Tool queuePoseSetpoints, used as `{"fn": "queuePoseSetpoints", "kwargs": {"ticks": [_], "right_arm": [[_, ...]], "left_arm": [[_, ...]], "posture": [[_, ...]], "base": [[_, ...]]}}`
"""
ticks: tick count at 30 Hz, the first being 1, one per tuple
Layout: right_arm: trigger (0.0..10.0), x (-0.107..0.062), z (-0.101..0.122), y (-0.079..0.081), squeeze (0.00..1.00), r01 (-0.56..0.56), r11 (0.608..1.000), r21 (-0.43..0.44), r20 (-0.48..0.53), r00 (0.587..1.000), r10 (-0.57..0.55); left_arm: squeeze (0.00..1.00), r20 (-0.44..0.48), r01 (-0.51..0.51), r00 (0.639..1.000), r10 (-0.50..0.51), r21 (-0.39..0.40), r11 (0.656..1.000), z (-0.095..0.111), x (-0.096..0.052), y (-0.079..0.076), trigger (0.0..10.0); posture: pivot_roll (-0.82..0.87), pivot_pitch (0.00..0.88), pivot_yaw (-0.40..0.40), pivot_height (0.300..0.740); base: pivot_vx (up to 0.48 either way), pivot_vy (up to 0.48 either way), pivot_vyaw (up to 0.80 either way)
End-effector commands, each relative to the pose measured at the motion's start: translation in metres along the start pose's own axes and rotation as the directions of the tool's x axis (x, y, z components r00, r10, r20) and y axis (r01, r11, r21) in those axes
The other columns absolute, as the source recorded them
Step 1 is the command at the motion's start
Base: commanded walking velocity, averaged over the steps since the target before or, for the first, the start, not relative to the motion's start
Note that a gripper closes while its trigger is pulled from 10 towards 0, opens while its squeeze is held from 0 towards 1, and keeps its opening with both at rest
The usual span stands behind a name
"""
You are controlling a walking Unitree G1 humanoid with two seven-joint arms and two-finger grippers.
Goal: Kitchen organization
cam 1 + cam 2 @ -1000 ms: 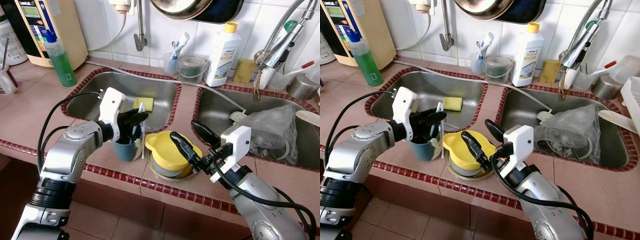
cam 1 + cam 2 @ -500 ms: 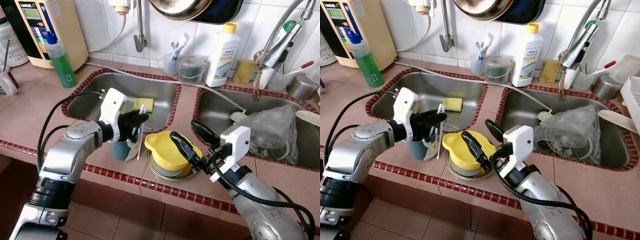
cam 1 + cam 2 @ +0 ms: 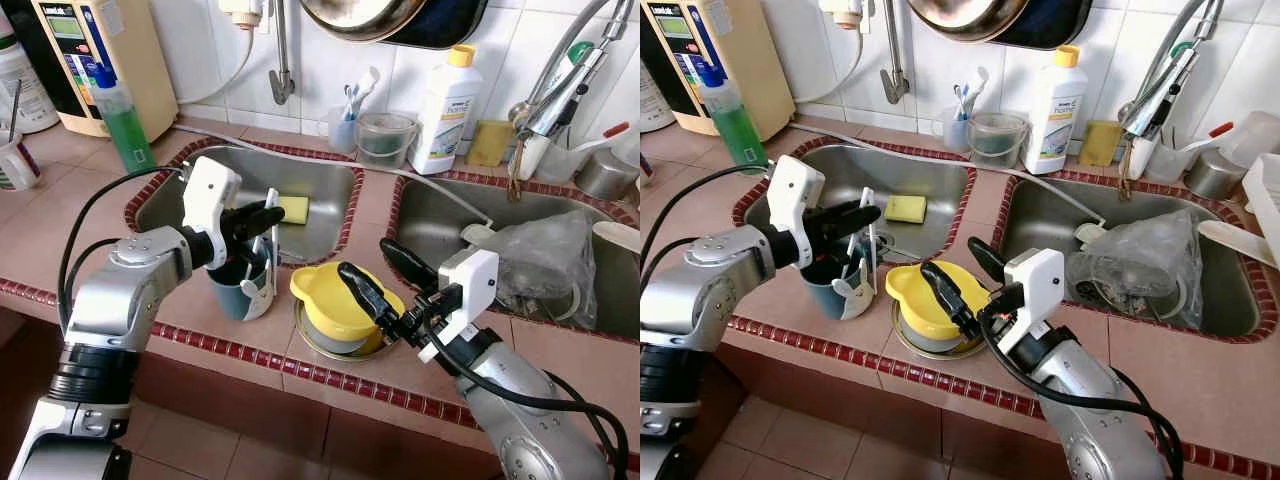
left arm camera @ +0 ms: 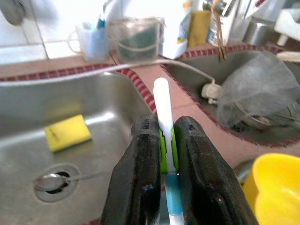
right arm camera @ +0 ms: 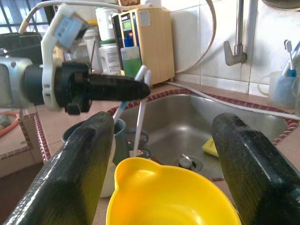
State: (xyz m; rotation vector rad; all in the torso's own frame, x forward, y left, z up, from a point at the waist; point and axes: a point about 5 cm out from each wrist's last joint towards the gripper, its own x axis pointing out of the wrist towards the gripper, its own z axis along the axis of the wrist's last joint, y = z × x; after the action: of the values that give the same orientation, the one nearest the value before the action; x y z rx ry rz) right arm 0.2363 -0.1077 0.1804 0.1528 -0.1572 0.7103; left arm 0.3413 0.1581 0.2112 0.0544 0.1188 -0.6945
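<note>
My left gripper (image 3: 268,213) is shut on a white toothbrush (image 4: 161,96) with a green and blue grip. It holds the brush upright, with the lower end down in a teal mug (image 3: 238,290) on the counter by the left sink. A white utensil leans in the mug too. My right gripper (image 3: 366,258) is open over a yellow spouted bowl (image 3: 325,300) that rests on a metal dish near the counter's front edge. One finger lies across the bowl's top and the other stands beyond its far side. In the right wrist view the bowl (image 5: 173,197) sits low between the two spread fingers.
The left sink (image 3: 200,190) holds a yellow sponge (image 3: 293,208); the right sink (image 3: 430,210) holds a crumpled plastic bag (image 3: 545,255). A green soap bottle (image 3: 122,120), a cup of toothbrushes (image 3: 345,125), a clear tub and a white detergent bottle (image 3: 445,100) line the back. The red-trimmed counter edge (image 3: 330,375) runs below.
My left gripper has drawn back to the left with the toothbrush, and the teal mug has shifted a little left with it. The right gripper has stayed over the yellow bowl.
</note>
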Motion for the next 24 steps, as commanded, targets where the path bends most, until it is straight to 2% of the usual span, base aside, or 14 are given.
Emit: {"fn": "queuePoseSetpoints", "kwargs": {"ticks": [1,7,16,17,18,19,20,21,23,24], "right_arm": [[10.0,0.001,0.001,-0.002,0.0,0.0,1.0,-0.008,0.001,1.0,0.0],[10.0,0.002,0.001,-0.004,0.0,-0.002,1.0,-0.008,0.002,1.0,0.002],[10.0,0.005,0.002,-0.005,0.0,-0.009,1.0,-0.007,0.008,1.0,0.009],[10.0,0.006,0.002,-0.006,0.0,-0.008,1.0,-0.008,0.008,1.0,0.008],[10.0,0.006,0.002,-0.006,0.0,-0.008,1.0,-0.009,0.008,1.0,0.008],[10.0,0.006,0.002,-0.006,0.0,-0.008,1.0,-0.01,0.009,1.0,0.008],[10.0,0.006,0.002,-0.007,0.0,-0.008,1.0,-0.011,0.01,1.0,0.008],[10.0,0.006,0.002,-0.007,0.0,-0.007,1.0,-0.012,0.01,1.0,0.007],[10.0,0.007,0.003,-0.008,0.0,-0.005,1.0,-0.014,0.013,1.0,0.005],[10.0,0.007,0.003,-0.008,0.0,-0.004,1.0,-0.014,0.015,1.0,0.004]], "left_arm": [[0.0,0.03,-0.024,0.999,0.023,0.014,1.0,0.013,-0.004,0.006,10.0],[0.0,0.058,-0.031,0.998,0.029,0.034,0.999,0.025,-0.009,0.01,10.0],[0.0,0.075,-0.052,0.996,0.049,0.038,0.998,0.03,-0.011,0.015,10.0],[0.0,0.084,-0.05,0.995,0.047,0.036,0.998,0.031,-0.011,0.015,7.3],[0.0,0.086,-0.049,0.995,0.046,0.036,0.998,0.031,-0.011,0.015,5.9],[0.0,0.087,-0.053,0.995,0.05,0.036,0.998,0.031,-0.011,0.015,9.4],[0.0,0.089,-0.054,0.995,0.051,0.032,0.998,0.032,-0.011,0.015,10.0],[0.0,0.095,-0.05,0.994,0.047,0.03,0.998,0.032,-0.01,0.015,1.1],[0.0,0.112,-0.038,0.993,0.036,0.017,0.999,0.034,-0.01,0.014,0.0],[0.0,0.119,-0.025,0.993,0.024,0.009,1.0,0.035,-0.011,0.013,0.0]], "posture": [[-0.05,0.013,0.022,0.74],[-0.04,0.012,0.014,0.74],[-0.04,0.012,0.012,0.74],[-0.04,0.011,0.011,0.74],[-0.04,0.011,0.011,0.74],[-0.04,0.011,0.011,0.74],[-0.04,0.009,0.012,0.74],[-0.04,0.009,0.012,0.74],[-0.04,0.006,0.011,0.74],[-0.04,0.004,0.012,0.74]], "base": [[0.0,0.0,0.0],[0.0,0.0,0.0],[0.0,0.0,0.0],[0.0,0.0,0.0],[0.0,0.0,0.0],[0.0,0.0,0.0],[0.0,0.0,0.0],[0.0,0.0,0.0],[0.0,0.0,0.0],[0.0,0.0,0.0]]}}
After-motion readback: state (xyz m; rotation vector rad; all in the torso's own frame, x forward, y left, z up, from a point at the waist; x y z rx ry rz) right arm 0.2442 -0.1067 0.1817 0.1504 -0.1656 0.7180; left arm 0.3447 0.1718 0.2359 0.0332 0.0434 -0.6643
